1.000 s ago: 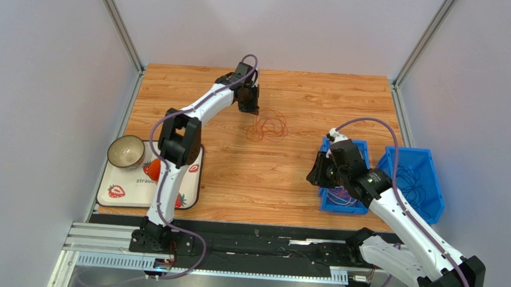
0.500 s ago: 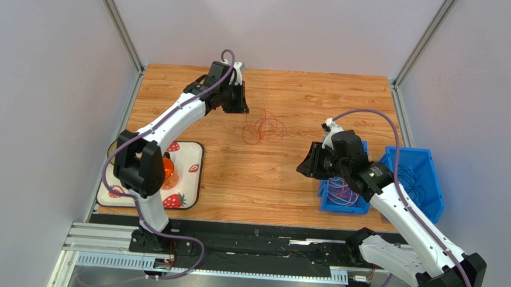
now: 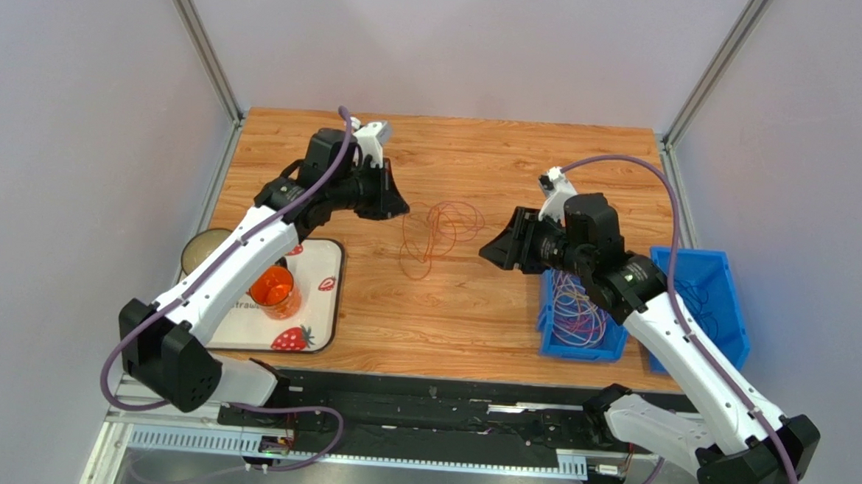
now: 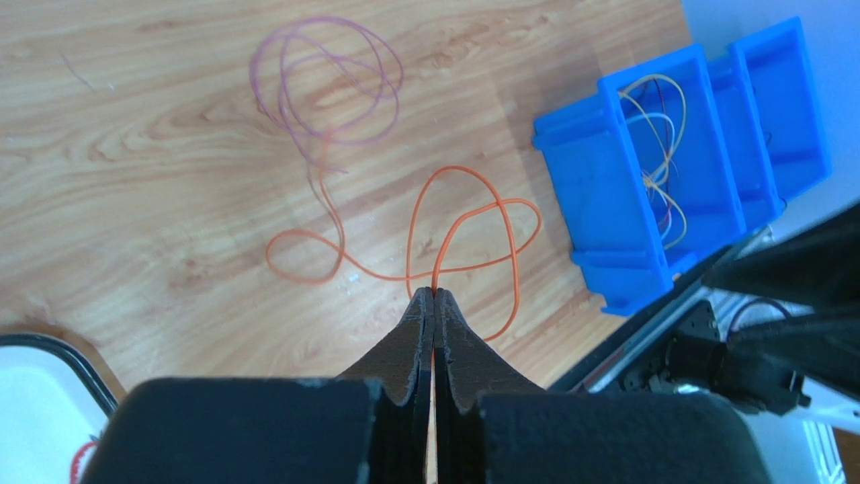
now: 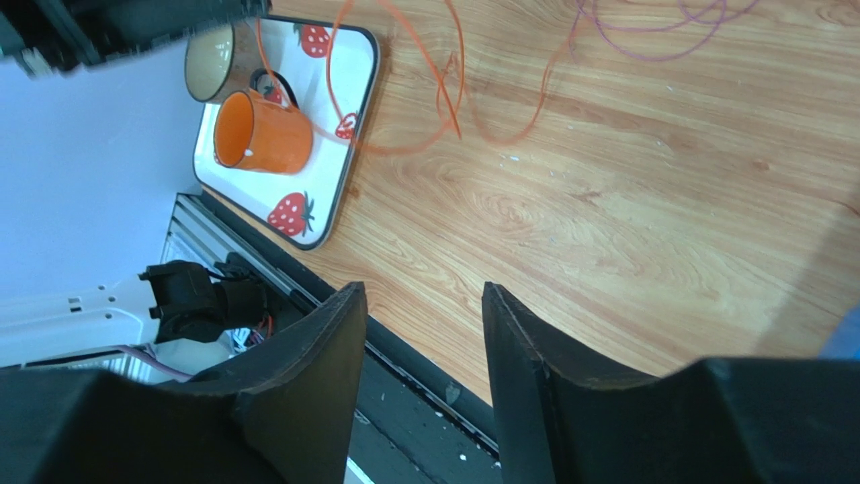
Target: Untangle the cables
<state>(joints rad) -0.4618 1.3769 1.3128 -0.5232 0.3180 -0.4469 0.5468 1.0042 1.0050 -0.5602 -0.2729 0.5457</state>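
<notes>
**Left gripper (image 4: 434, 294) pinches the orange cable (image 4: 474, 237); right gripper (image 5: 419, 338) stands with jaws apart and holds nothing.**

The cables lie on the wooden table (image 3: 454, 310) between the two arms, and the purple cable (image 4: 323, 81) crosses the orange one. I judge the left gripper lifts one strand so the right can take it. Only the left wrist view shows the orange strand entering the closed fingertips. The right wrist and top views show clearly the tray (image 5: 358, 81) with an orange mug (image 5: 262, 136). The top view shows a blue bin (image 3: 576, 353) with more cables beside the right arm.
</notes>
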